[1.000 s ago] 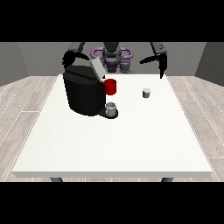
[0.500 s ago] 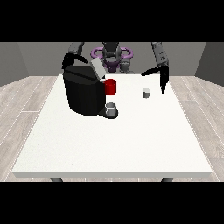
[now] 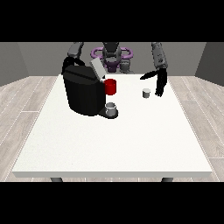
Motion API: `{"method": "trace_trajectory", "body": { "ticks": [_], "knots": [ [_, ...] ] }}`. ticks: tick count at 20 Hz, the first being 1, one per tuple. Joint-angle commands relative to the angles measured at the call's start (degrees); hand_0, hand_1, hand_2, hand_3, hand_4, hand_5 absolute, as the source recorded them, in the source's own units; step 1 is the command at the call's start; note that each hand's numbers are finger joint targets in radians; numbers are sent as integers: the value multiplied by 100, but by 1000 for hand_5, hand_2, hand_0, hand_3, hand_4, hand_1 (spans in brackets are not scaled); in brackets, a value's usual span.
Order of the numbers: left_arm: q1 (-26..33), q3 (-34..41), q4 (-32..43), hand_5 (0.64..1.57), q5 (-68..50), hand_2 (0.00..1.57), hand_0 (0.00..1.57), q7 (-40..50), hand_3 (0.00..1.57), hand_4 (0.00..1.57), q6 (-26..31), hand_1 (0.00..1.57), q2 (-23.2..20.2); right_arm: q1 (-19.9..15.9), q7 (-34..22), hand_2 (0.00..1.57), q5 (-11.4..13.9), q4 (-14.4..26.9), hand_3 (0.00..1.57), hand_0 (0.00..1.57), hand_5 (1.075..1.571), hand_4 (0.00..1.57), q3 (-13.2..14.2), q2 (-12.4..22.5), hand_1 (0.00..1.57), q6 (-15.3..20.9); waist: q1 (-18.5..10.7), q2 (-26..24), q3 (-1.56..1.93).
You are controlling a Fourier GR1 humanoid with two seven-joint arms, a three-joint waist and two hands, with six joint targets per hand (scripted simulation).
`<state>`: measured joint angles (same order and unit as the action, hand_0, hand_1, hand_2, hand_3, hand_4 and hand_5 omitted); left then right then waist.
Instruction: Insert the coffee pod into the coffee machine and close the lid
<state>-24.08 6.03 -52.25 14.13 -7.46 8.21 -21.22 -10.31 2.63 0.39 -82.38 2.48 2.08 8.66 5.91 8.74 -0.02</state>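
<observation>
While the coffee pod (image 3: 146,92) sits untouched on the white table (image 3: 109,144), right of frame centre, the hand at the view's right (image 3: 160,83) hangs just beside it on its right, fingers pointing down and looking straight, thumb stuck out toward frame left. Nothing is held yet, and the fingers don't wrap the pod. Whether they touch it I can't tell; they look barely apart. My read: this is a pre-grasp pose, with the hand open and dropped alongside the pod so it can close in from the side.

Coffee machine (image 3: 84,91) stands left of centre, a black block w/ its lid (image 3: 97,69) tilted up at the top, i.e. open. That fits the job, since the pod has to go in under the lid before it's shut. A red part (image 3: 110,86) sticks out on the machine's right face, and a small grey cup (image 3: 111,107) sits below it on the drip base, presumably to catch the brew.

Hand at the view's left (image 3: 69,64) is up behind the machine's upper left corner, mostly hidden by the body, so I can't tell if it's open or closed. Probably parked near the lid for closing later, but that's a guess.

Task looks early: pod not picked, lid up. Next move needs a closing pinch on a small, light pod that could tip or skid if nudged.
</observation>
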Motion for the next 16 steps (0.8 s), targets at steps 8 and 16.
{"method": "trace_trajectory", "body": {
  "ticks": [8,16],
  "knots": [
    [-277,-204,938,1571,807,775,704,-219,487,0,-219,704,-272,-255,-128,0,-9,183,0,0,1571,386,49,-58,0,100,51,47,1],
    [-590,-381,1343,1571,1426,788,645,-485,527,0,-797,645,-228,-215,-393,0,50,46,0,0,1571,520,-104,51,0,-33,251,-25,0]
  ]
}}
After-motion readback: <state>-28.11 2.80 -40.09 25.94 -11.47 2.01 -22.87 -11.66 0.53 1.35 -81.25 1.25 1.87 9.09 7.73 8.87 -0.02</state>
